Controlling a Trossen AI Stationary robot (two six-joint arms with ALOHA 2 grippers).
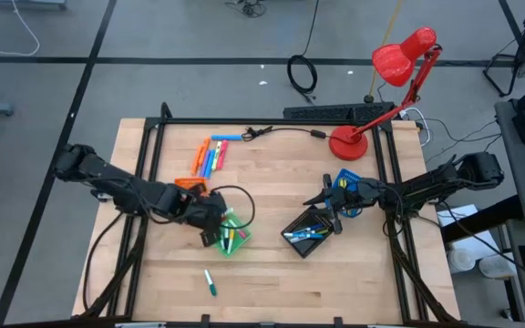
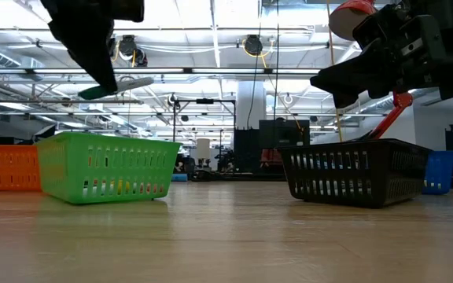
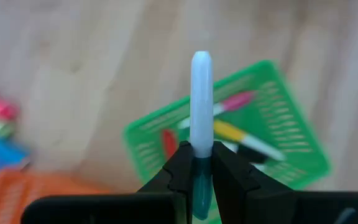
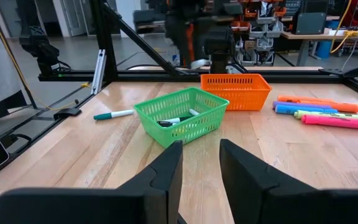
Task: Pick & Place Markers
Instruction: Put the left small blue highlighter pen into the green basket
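Left gripper (image 3: 202, 163): clamped tight on a green-and-white marker (image 3: 201, 106), held in the air just above the green tray (image 1: 233, 235), white end pointing away from the wrist.
Green tray: sits left of centre on the table (image 1: 272, 282), with a few markers (image 3: 244, 134) lying inside, one pink-tipped, one yellow and white.
Orange tray (image 4: 235, 91): right behind the green one, partly under the left arm.
Right gripper (image 4: 200, 163): hanging over the black tray (image 1: 309, 231), fingers a little apart, nothing between them.
Black tray: right of centre, holding blue pens (image 1: 306, 231).
Blue tray (image 1: 346, 180): just beyond the black one, under the right arm.
Loose markers: a row of highlighters (image 1: 211, 155) towards the back of the table, orange, blue and pink among them; one green-capped marker (image 1: 210, 282) alone near the front edge.
Red lamp (image 1: 399, 77): at the back right corner.
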